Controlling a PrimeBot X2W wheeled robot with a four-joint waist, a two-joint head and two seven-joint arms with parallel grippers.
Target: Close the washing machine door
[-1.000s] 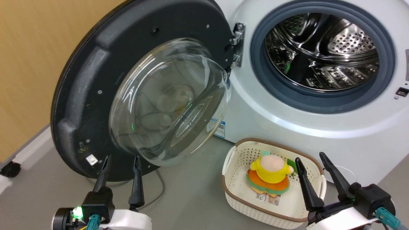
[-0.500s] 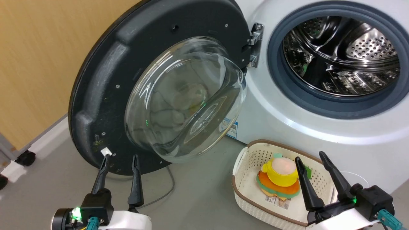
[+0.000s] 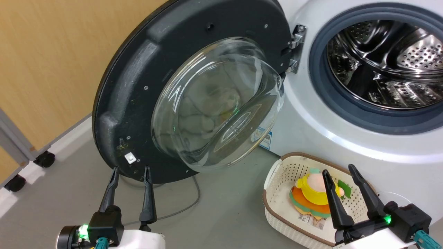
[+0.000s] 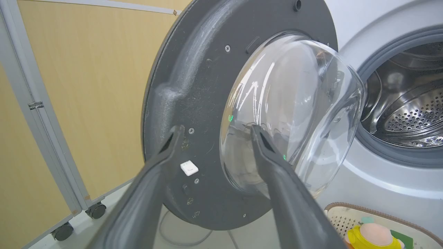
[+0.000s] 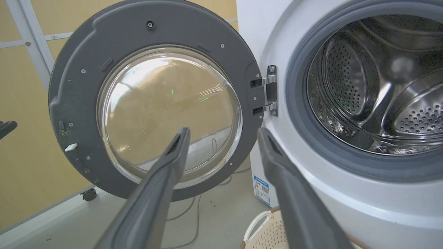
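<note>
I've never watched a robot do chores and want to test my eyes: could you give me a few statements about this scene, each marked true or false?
1. The washing machine door stands wide open. True.
2. The left hand is clamped on the door's rim. False: its fingers are spread and hold nothing.
3. A yellow toy lies in the white basket. True.
4. The drum is stuffed with clothes. False: its bare perforated steel shows.
5. The right hand is open. True.
</note>
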